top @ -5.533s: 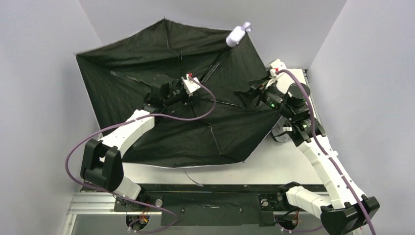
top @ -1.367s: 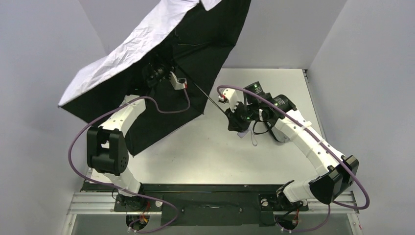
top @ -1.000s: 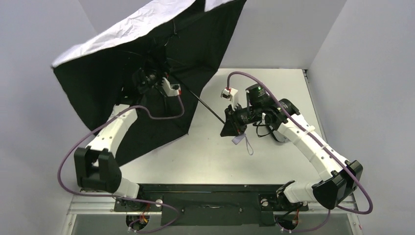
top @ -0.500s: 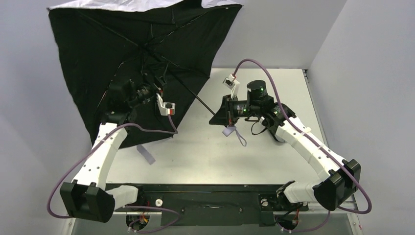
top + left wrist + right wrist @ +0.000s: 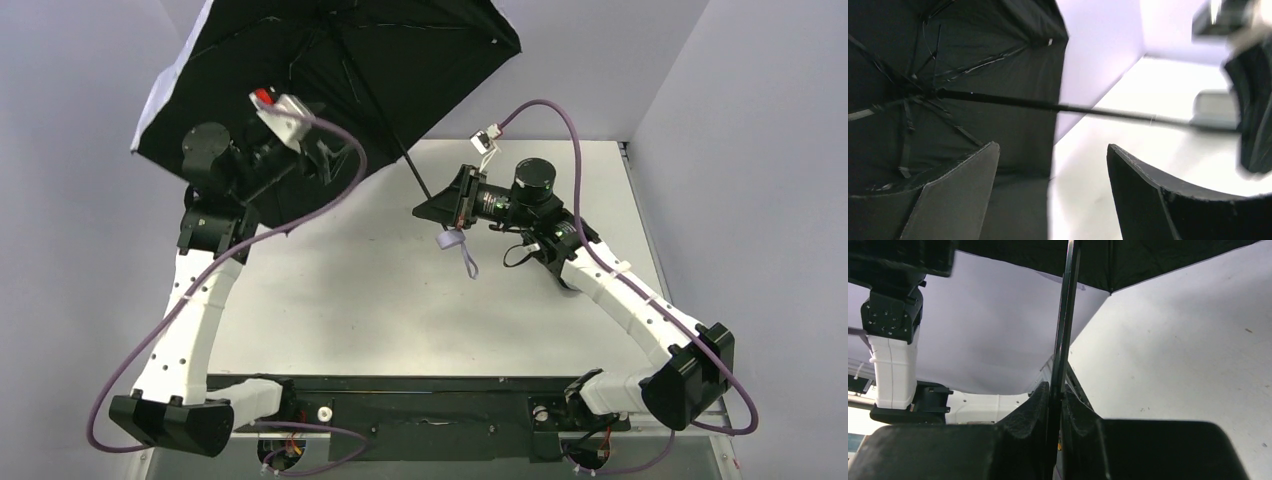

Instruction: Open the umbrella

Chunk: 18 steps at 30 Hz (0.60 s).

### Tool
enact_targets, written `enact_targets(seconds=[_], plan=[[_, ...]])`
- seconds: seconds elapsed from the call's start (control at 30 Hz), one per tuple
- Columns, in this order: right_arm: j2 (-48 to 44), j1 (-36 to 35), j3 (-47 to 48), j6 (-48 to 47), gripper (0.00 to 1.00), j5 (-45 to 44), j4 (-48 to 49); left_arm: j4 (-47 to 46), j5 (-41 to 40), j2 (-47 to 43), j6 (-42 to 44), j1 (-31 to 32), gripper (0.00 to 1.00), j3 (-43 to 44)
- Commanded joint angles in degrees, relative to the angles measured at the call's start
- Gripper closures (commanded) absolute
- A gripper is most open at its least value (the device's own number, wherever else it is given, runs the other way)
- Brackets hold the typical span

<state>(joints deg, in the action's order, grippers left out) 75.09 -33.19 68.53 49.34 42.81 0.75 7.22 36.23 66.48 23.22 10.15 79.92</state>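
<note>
Pinched tight in the right gripper (image 5: 425, 207) by the lower end of the thin black shaft (image 5: 392, 135), just above the pale handle (image 5: 451, 240) and dangling strap (image 5: 466, 262), with the umbrella (image 5: 430, 50) fully spread over the table (image 5: 400, 310). Slanting from handle at mid-table up and away to the far left, black inside of the canopy (image 5: 300, 60) facing the arms. Spread wide on nothing at the left gripper (image 5: 328, 160), under the canopy.

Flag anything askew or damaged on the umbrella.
The umbrella is open but askew: it tips toward the back-left corner, its shaft slanting down to the right gripper, which is shut on it just above the handle. The left gripper is open, holding nothing. No torn fabric or bent ribs show.
</note>
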Motion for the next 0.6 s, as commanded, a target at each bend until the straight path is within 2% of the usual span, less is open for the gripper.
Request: enact_targets(seconds=[0.0,0.03,0.13,0.2,0.43,0.57], plan=[[-2.36,-2.16,1.09,1.39,1.0,-2.19,15.72,-8.57,-5.09,4.33,-45.89,0.06,0.24,5.34],[-2.43,-2.67,1.28,0.83,1.0,-2.68,15.73,-11.38,-5.81,5.34,-53.06,0.05,0.24,5.07],[-2.49,-3.6,1.79,-0.51,1.0,-3.74,15.36,-15.27,-8.93,7.61,-66.42,0.05,0.24,4.1],[-2.62,-4.38,2.17,-1.99,1.0,-4.51,15.14,-18.45,-10.45,9.28,-71.63,0.12,0.24,3.69],[-2.79,-6.33,3.07,-5.89,1.0,-7.24,14.62,-19.48,-14.88,13.9,-76.91,1.05,0.26,5.61],[-2.96,-7.33,2.91,-7.29,1.0,-8.03,14.63,-18.51,-17.57,16.37,-79.83,1.0,0.35,6.93]])
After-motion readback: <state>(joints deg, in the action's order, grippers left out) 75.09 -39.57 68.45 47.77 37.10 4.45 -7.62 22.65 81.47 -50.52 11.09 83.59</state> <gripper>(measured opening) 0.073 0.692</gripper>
